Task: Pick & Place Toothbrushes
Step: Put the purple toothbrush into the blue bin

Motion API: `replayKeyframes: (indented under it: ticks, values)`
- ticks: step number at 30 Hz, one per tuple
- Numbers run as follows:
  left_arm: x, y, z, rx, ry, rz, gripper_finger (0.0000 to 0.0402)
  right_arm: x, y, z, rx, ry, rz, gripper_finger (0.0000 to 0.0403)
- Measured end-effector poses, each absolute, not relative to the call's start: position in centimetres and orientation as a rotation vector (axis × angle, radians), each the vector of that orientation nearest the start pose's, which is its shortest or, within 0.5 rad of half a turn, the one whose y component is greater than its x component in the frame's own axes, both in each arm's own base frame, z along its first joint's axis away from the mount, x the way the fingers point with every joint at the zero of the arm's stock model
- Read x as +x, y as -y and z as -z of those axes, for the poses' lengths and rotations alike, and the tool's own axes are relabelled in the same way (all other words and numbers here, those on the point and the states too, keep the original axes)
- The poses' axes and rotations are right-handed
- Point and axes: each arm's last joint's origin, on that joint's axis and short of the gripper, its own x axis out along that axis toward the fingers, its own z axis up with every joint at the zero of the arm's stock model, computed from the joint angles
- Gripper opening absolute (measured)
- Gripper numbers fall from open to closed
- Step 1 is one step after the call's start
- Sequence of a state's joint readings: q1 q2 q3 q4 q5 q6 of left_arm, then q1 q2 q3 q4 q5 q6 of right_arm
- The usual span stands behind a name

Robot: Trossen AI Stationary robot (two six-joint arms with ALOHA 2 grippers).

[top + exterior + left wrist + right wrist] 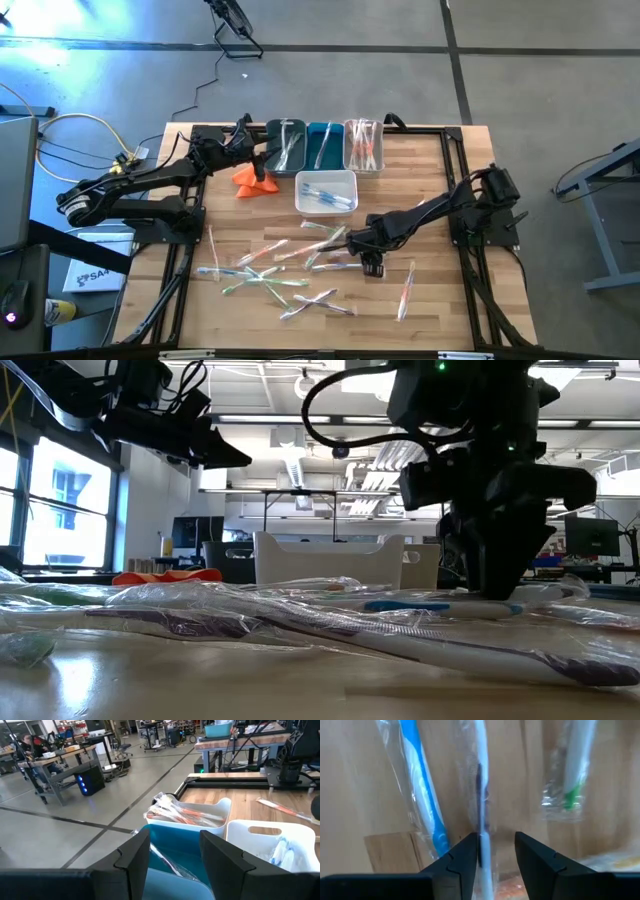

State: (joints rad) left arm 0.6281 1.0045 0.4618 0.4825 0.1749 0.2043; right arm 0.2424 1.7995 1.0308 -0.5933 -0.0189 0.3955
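Several wrapped toothbrushes (270,272) lie loose on the wooden table. My right gripper (372,264) points down into the right end of the pile, open. In the right wrist view a whitish toothbrush with a purple mark (481,795) runs between its fingers, close against one finger (465,860). A blue toothbrush (422,785) and a green one (572,790) lie on either side of it. My left gripper (175,857) hovers open and level over the dark bin (175,850) at the far left, with nothing between its fingers. My right gripper comes from above with its fingers lying across the whitish toothbrush's handle (482,847), one finger on each side. The handle lies flat on the table beside one finger; I cannot tell whether that finger touches it.
Three bins stand in a row at the far edge: dark (287,147), blue (323,145) and clear (364,147), each with toothbrushes. A white bin (326,192) stands in front of them, an orange cloth (255,180) to its left. One orange toothbrush (406,290) lies apart at the right.
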Motion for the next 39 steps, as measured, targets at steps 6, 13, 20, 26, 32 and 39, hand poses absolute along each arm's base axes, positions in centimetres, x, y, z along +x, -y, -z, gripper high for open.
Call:
replayKeyframes:
  ticks: [6, 13, 20, 26, 32, 39]
  values:
    - [17.70, -12.24, -24.49, 0.175, -0.106, -0.445, 0.0167, 31.00, -7.73, -13.41, 0.176, -1.385, 0.048, 0.0126]
    - [17.70, -12.24, -24.47, 0.174, -0.108, -0.445, 0.0167, 30.96, -7.71, -13.52, 0.172, -1.378, 0.048, 0.0121]
    - [17.70, -12.24, -24.48, 0.174, -0.108, -0.445, 0.0167, 30.95, -7.67, -13.50, 0.168, -1.377, 0.056, 0.0076]
    - [17.70, -12.24, -24.48, 0.174, -0.108, -0.445, 0.0167, 30.94, -7.65, -13.49, 0.171, -1.378, 0.055, 0.0034]
    - [17.70, -12.24, -24.48, 0.174, -0.108, -0.445, 0.0167, 30.94, -7.67, -13.49, 0.174, -1.379, 0.052, 0.0028]
    - [17.70, -12.24, -24.48, 0.174, -0.108, -0.445, 0.0167, 30.78, -7.77, -14.14, 0.198, -1.369, 0.016, 0.0025]
